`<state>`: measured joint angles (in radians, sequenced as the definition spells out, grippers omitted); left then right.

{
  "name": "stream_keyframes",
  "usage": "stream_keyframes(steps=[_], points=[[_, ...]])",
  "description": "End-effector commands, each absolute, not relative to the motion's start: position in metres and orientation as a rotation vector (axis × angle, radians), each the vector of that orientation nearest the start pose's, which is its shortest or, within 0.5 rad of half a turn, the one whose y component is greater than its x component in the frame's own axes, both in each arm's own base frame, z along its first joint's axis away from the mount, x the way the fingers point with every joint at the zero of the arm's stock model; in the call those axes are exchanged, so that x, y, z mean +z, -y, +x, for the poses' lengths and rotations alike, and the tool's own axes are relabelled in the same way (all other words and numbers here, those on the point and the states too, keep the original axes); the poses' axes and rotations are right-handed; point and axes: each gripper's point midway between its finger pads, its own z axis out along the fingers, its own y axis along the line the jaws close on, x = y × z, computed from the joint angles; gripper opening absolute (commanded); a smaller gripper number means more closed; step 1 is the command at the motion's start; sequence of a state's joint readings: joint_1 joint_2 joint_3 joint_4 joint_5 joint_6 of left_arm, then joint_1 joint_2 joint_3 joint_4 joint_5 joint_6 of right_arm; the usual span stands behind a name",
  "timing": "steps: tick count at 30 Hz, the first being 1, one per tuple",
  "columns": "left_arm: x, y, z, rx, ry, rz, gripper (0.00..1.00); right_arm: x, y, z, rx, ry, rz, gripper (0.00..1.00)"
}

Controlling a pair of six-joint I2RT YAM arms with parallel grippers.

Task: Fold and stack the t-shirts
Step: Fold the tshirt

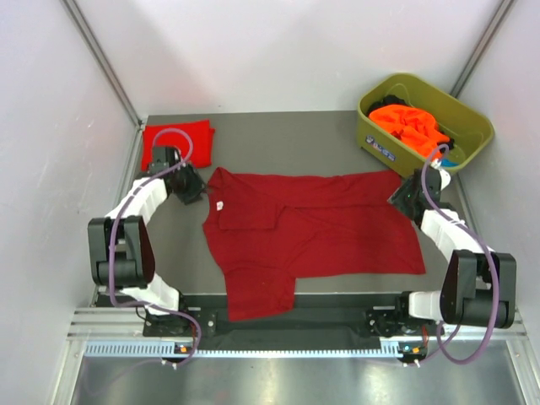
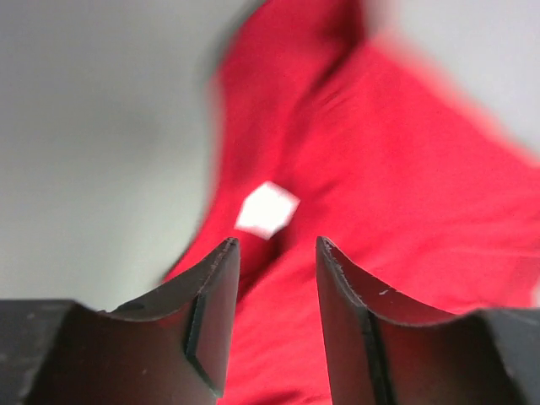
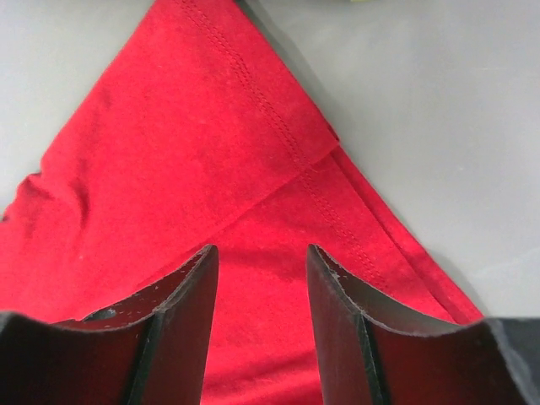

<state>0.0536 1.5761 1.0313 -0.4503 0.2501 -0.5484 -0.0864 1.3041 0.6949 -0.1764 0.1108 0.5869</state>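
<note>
Crimson t-shirt (image 1: 312, 228): spread across the middle of the surface (image 1: 287, 143), its white neck label (image 1: 219, 205) at the left end.
Left pincer (image 2: 274, 245): open and holding nothing, just beside the label.
Right pincer (image 3: 257, 249): open and empty, over the shirt's far right corner.
Red t-shirt (image 1: 179, 139): folded in the far left corner.
Orange t-shirts (image 1: 409, 125): heaped in the olive tub (image 1: 472, 118) at far right.

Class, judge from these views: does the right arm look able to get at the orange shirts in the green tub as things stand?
Probably yes: the right gripper is open and close to the tub, whose top is uncovered, with the orange shirts heaped inside.
</note>
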Motion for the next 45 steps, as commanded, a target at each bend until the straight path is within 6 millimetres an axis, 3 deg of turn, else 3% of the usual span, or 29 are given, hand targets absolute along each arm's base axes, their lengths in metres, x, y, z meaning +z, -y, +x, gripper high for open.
stream_keyframes(steps=[1, 7, 9, 11, 12, 13, 15, 16, 17, 18, 19, 20, 21, 23, 24, 26, 27, 30, 35, 41, 45], points=[[0.130, 0.071, 0.429, -0.754, -2.320, -0.488, 0.47, 0.088, 0.025, 0.354, 0.166, -2.132, 0.826, 0.46], [0.125, 0.087, 0.470, -0.881, -2.302, -0.434, 0.50, 0.083, 0.017, 0.358, 0.197, -2.146, 0.803, 0.46], [0.117, 0.088, 0.479, -0.872, -2.314, -0.439, 0.51, 0.088, 0.003, 0.364, 0.267, -2.138, 0.746, 0.46], [0.107, 0.088, 0.483, -0.870, -2.332, -0.458, 0.51, 0.094, -0.031, 0.366, 0.377, -2.160, 0.600, 0.46], [0.099, 0.090, 0.487, -0.872, -2.345, -0.464, 0.51, 0.102, -0.059, 0.372, 0.423, -2.159, 0.425, 0.47], [0.094, 0.088, 0.488, -0.867, -2.353, -0.475, 0.52, 0.110, -0.101, 0.372, 0.496, -2.153, 0.251, 0.47], [0.085, 0.089, 0.492, -0.867, -2.368, -0.492, 0.53, 0.126, -0.150, 0.374, 0.560, -2.125, -0.036, 0.48], [0.083, 0.088, 0.494, -0.865, -2.367, -0.496, 0.53, 0.118, -0.191, 0.364, 0.619, -2.146, -0.200, 0.48], [0.082, 0.089, 0.496, -0.865, -2.366, -0.500, 0.53, 0.115, -0.214, 0.357, 0.659, -2.153, -0.313, 0.49], [0.080, 0.089, 0.498, -0.868, -2.366, -0.501, 0.53, 0.110, -0.234, 0.365, 0.636, -2.164, -0.409, 0.47], [0.079, 0.090, 0.499, -0.874, -2.366, -0.501, 0.53, 0.097, -0.254, 0.353, 0.591, -2.221, -0.467, 0.47], [0.078, 0.090, 0.500, -0.877, -2.367, -0.498, 0.53, 0.091, -0.261, 0.352, 0.567, -2.268, -0.470, 0.45], [0.078, 0.091, 0.499, -0.876, -2.371, -0.494, 0.53, 0.086, -0.278, 0.361, 0.593, -2.315, -0.393, 0.43], [0.080, 0.088, 0.490, -0.856, -2.406, -0.497, 0.53, 0.080, -0.293, 0.360, 0.615, -2.390, -0.243, 0.43], [0.083, 0.086, 0.485, -0.834, -2.417, -0.491, 0.54, 0.073, -0.307, 0.351, 0.684, -2.438, -0.115, 0.44], [0.095, 0.072, 0.476, -0.708, -2.420, -0.504, 0.54, 0.072, -0.320, 0.344, 0.714, -2.447, -0.017, 0.44], [0.091, 0.066, 0.461, -0.656, -2.474, -0.548, 0.54, 0.073, -0.334, 0.336, 0.737, -2.455, 0.024, 0.45], [0.091, 0.060, 0.427, -0.569, -2.525, -0.587, 0.54, 0.071, -0.347, 0.326, 0.683, -2.494, 0.092, 0.46], [0.076, 0.060, 0.374, -0.544, -2.598, -0.596, 0.54, 0.064, -0.349, 0.320, 0.613, -2.522, 0.163, 0.46], [0.064, 0.092, 0.344, -0.751, -2.607, -0.584, 0.53, 0.061, -0.356, 0.314, 0.650, -2.527, 0.204, 0.46], [0.047, 0.108, 0.329, -0.773, -2.662, -0.575, 0.52, 0.050, -0.360, 0.307, 0.646, -2.553, 0.212, 0.46]])
